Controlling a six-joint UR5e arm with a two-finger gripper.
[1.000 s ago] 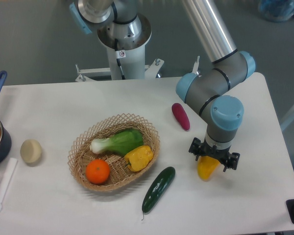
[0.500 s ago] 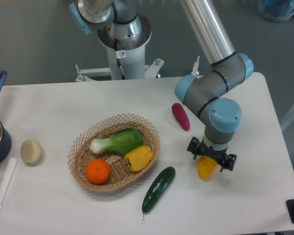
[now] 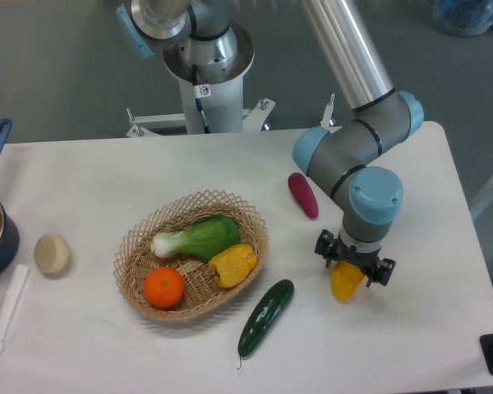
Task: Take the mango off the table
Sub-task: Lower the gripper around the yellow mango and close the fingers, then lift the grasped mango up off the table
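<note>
Camera view shows the gripper (image 3: 352,267) clamped on the mango (image 3: 346,282), which hangs below it, its lower end near the surface (image 3: 411,328), so it can be lifted.

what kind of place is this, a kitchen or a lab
Most likely a robot lab, not a kitchen: an arm's hand sits over a mango on a plain white table, with a basket of produce laid out and a bare grey floor behind.
</note>
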